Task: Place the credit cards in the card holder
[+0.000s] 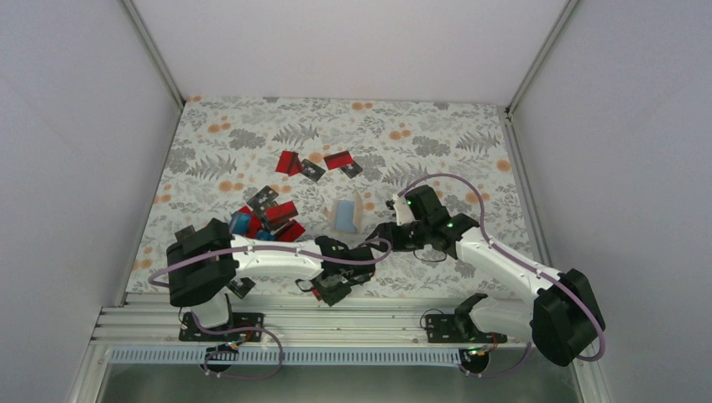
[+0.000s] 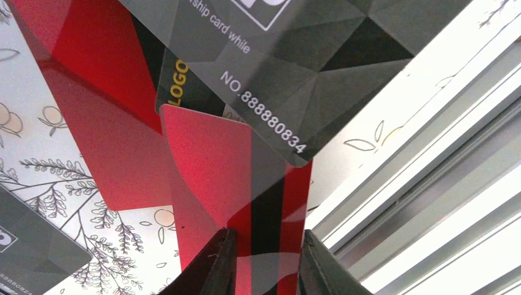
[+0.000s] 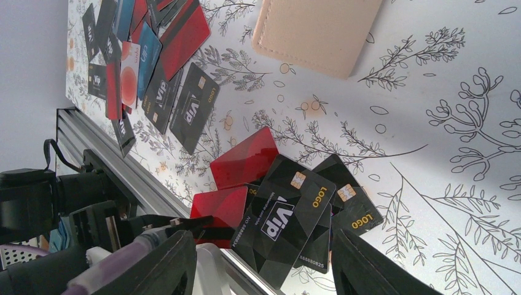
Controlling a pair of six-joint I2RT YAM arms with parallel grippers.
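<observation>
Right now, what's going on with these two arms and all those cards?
The left gripper is down at the near edge of the table, its fingers either side of a red card lying among black cards; whether it has a grip yet isn't clear. The right gripper hovers open and empty, pointed at that same cluster. The card holder sits farther back, apart from both grippers.
</observation>
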